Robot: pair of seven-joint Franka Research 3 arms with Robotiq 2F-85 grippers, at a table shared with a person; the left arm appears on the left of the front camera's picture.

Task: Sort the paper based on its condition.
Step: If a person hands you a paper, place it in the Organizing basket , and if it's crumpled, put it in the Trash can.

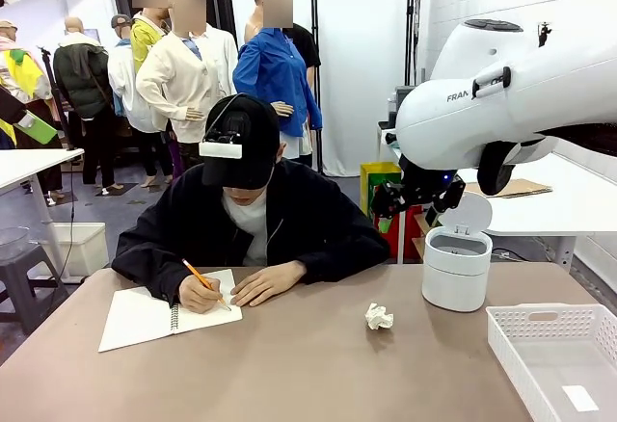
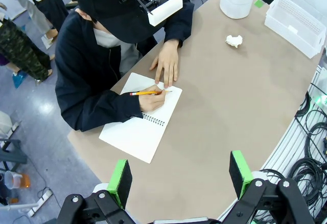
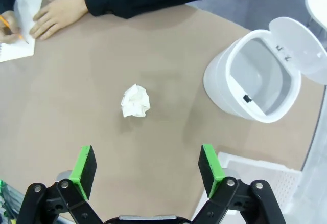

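Note:
One crumpled white paper wad [image 1: 379, 317] lies on the tan table, right of centre. It lies apart from both grippers. My right gripper [image 3: 147, 163] hangs open high above the table, with the wad [image 3: 136, 101] below and just ahead of its green pads. In the front view the right gripper [image 1: 410, 205] hovers above and to the left of the white bin. My left gripper [image 2: 180, 175] is open with nothing between its fingers, high over the near table edge. From it the wad [image 2: 234, 41] is far off.
A white bin [image 1: 456, 268] with its lid up stands right of the wad. A white slotted tray [image 1: 559, 355] sits at the near right corner. A person writes with a pencil in a spiral notebook [image 1: 145, 314] at the far left.

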